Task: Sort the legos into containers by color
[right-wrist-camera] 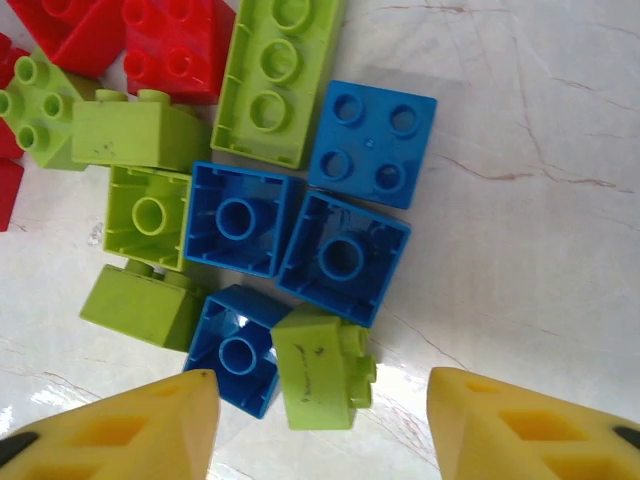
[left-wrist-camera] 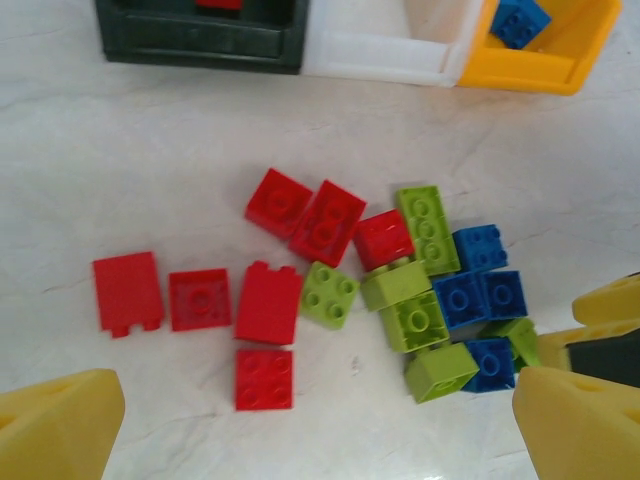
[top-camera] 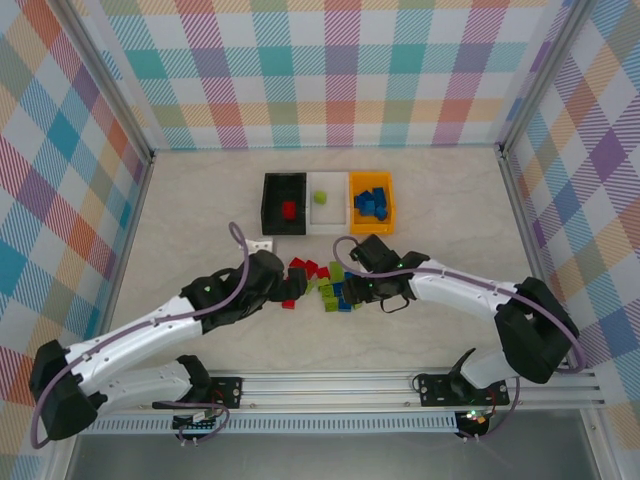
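Note:
Red, lime green and blue legos (top-camera: 320,284) lie in a loose pile at the table's middle, between both grippers. My left gripper (left-wrist-camera: 320,430) is open above the pile's left side, with a red brick (left-wrist-camera: 265,379) closest to it. My right gripper (right-wrist-camera: 322,432) is open too. A lime green brick (right-wrist-camera: 318,368) lies on its side just ahead of the gap, next to blue bricks (right-wrist-camera: 343,257). Behind the pile stand the black bin (top-camera: 270,190) holding a red brick, the white bin (top-camera: 322,222) holding a green one, and the orange-yellow bin (top-camera: 354,202) holding several blue ones.
A small white piece (top-camera: 262,244) is part of my left gripper. Metal frame rails and checked walls bound the table on both sides and at the back. In the left wrist view my right gripper's yellow finger (left-wrist-camera: 610,300) shows by the pile's right edge.

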